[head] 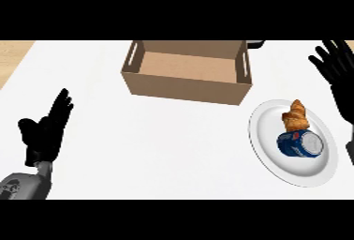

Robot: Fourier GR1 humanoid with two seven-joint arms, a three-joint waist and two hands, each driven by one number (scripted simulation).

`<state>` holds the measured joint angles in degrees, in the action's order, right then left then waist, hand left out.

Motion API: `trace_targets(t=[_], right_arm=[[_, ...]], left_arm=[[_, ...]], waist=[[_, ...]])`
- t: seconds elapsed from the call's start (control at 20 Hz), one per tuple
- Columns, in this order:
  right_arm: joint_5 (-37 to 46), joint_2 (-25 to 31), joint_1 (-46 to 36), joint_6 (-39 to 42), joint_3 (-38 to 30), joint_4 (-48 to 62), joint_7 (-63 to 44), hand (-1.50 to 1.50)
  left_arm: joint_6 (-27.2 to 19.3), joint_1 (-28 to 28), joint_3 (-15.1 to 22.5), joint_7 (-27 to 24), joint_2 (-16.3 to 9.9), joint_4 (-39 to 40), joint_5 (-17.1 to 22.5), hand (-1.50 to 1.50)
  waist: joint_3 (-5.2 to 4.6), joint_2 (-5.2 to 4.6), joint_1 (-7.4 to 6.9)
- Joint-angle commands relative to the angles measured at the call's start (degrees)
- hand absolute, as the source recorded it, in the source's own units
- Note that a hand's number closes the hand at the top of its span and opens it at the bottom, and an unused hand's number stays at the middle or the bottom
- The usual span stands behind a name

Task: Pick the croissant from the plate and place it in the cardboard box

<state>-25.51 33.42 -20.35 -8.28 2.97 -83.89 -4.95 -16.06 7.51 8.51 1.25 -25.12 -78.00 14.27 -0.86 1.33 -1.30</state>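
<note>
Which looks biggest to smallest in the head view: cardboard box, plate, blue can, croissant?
1. Cardboard box, clearly the largest.
2. Plate, smaller than the box.
3. Blue can and croissant: both far smaller than the plate and close in size; the can looks slightly bulkier, but that is unsure.

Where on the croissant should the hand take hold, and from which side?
Probably its upper, far half. The croissant lies lengthwise on the plate, its near end against the blue can, so that end is blocked. The right hand, open just beyond the plate, could come from above and pinch across its narrow width.
</note>
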Motion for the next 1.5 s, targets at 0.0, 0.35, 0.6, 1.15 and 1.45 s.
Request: trace_targets(t=[0.0,0.35,0.6,1.15,1.45], right_arm=[[1.8,-0.9,-3.7,0.7,-3.3,4.9,4.7,-1.5],[22.4,8.9,1.9,-19.5,-5.4,14.1,7.2,1.5],[13.6,-9.4,0.3,-31.6,-15.1,15.3,21.4,-1.5],[28.9,12.8,7.6,-14.7,0.5,12.7,-3.7,-1.5],[28.6,20.9,6.4,3.9,8.4,7.1,-19.4,-1.5]], left_arm=[[-1.2,0.2,0.4,2.4,0.3,-3.7,-1.9,0.0],[-0.2,-2.6,2.4,-0.6,-2.9,-4.0,-5.6,0.0],[-0.7,-4.7,3.9,-0.3,-2.1,-5.4,-7.6,0.0],[-1.7,-7.1,3.9,3.0,-0.9,-9.9,-9.1,0.0],[-2.3,-7.1,4.6,3.3,-0.1,-8.8,-10.4,0.0]], waist=[[0.9,-1.36,0.63],[0.38,-2.72,0.61],[0.99,-1.47,0.48],[0.61,-0.95,1.06],[0.59,-1.01,1.05]])
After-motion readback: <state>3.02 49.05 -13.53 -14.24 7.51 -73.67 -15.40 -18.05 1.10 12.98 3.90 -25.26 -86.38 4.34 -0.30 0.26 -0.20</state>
